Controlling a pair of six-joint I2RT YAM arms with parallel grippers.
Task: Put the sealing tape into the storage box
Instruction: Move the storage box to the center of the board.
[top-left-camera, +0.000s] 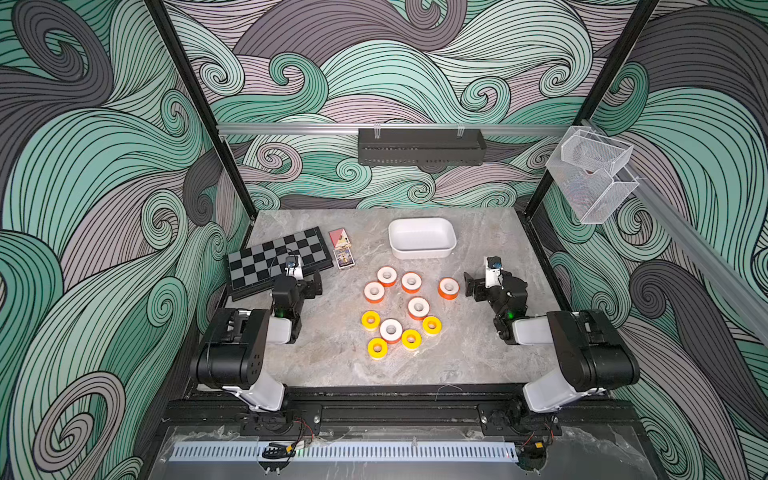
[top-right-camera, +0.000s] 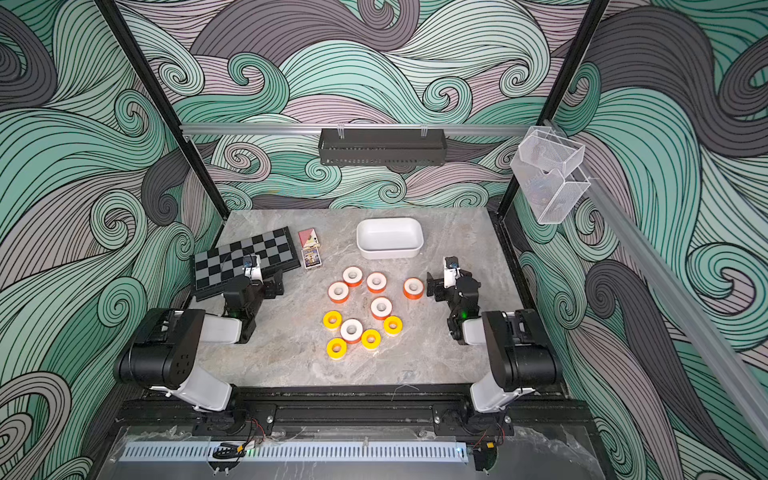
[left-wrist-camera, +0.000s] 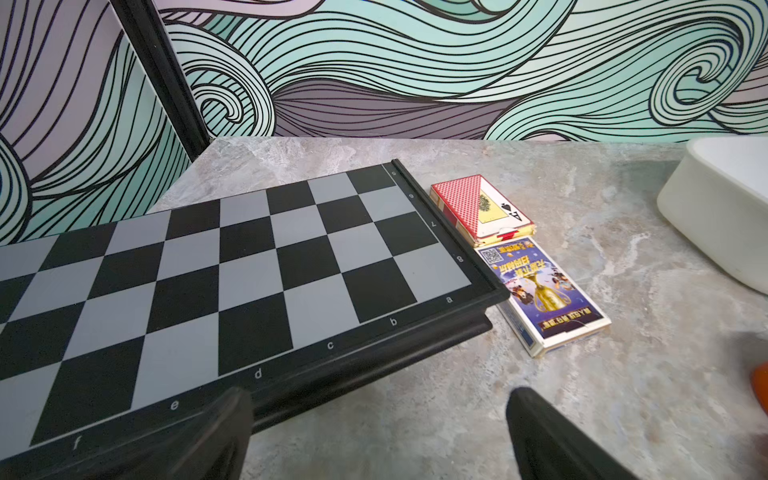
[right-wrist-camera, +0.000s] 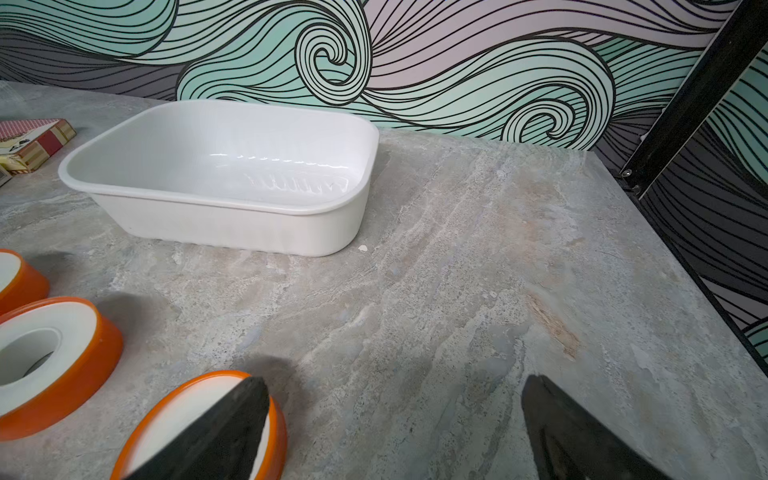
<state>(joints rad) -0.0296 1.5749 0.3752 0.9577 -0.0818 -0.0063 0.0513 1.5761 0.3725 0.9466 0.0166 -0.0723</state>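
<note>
white storage box (top-left-camera: 422, 252), sealing tape (top-left-camera: 424, 311) white-faced with orange sides or yellow, black-and-grey chequered chessboard (top-left-camera: 266, 262), grey marbled table (top-left-camera: 332, 361).

**Tabletop status**

My grey marble table (top-left-camera: 332, 365) carries a white storage box (top-left-camera: 420, 252) toward the back. Six orange rolls (top-left-camera: 418, 307) and four yellow rolls (top-left-camera: 370, 320) sit mid-table, all outside the box. The chessboard (top-left-camera: 257, 266) is back left, with the red card box (top-left-camera: 338, 238) and blue card box (top-left-camera: 344, 258) just beside it.
</note>
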